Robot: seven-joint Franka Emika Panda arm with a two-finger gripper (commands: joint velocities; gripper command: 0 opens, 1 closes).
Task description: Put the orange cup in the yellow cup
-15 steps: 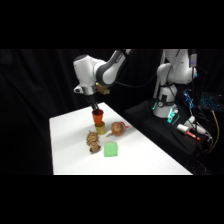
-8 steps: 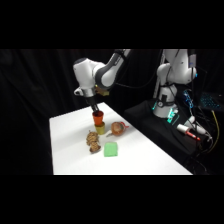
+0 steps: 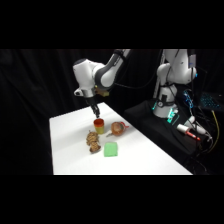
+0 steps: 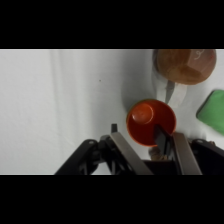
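The orange cup (image 3: 99,121) stands nested in the yellow cup (image 3: 99,130) near the middle of the white table (image 3: 70,145). My gripper (image 3: 95,113) hangs straight above them, just over the rim. In the wrist view the orange cup (image 4: 150,121) shows from above, its inside empty, and the open gripper (image 4: 136,136) straddles it: one finger (image 4: 121,146) stands left of the rim and the other finger (image 4: 163,140) lies over the cup's right part. The yellow cup is hidden under the orange one in that view.
A brownish round object (image 3: 117,129) (image 4: 185,65) lies just right of the cups. A green square block (image 3: 111,149) (image 4: 212,112) and a brown lumpy thing (image 3: 92,141) sit nearer the table's front. The arm's base (image 3: 167,90) and cabled gear stand at the right.
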